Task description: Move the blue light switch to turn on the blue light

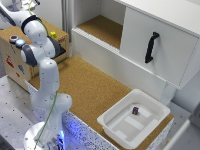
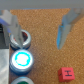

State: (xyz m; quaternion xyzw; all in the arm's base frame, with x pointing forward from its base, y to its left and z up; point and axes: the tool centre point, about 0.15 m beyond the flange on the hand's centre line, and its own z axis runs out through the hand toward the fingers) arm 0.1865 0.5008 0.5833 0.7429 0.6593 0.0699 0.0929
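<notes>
my fingers (image 2: pixel 64 27) stand apart, nothing between them; one blurred grey pad sits over the dark edge by the switches, the other hangs over bare cork. my gripper (image 2: pixel 40 27) hovers above the top of the wooden box (image 1: pixel 15 55).

the blue switch (image 2: pixel 22 60) lies just beside my near finger, a small round cap with a pale grey rim and a bright cyan centre that is lit. a second round cap (image 2: pixel 25 37) sits right above it, partly hidden behind my finger, and the rim of a third, greenish one (image 2: pixel 20 80) peeks in below. a small red cube (image 2: pixel 65 75) rests on the cork, apart from the caps.

i am over the switches but not touching. the blue cap is a push-button, already lit, and needs no sideways push.

the cork is grainy and matte. farther off, a white tray (image 1: pixel 150 100) and a white cabinet (image 1: pixel 160 45).
</notes>
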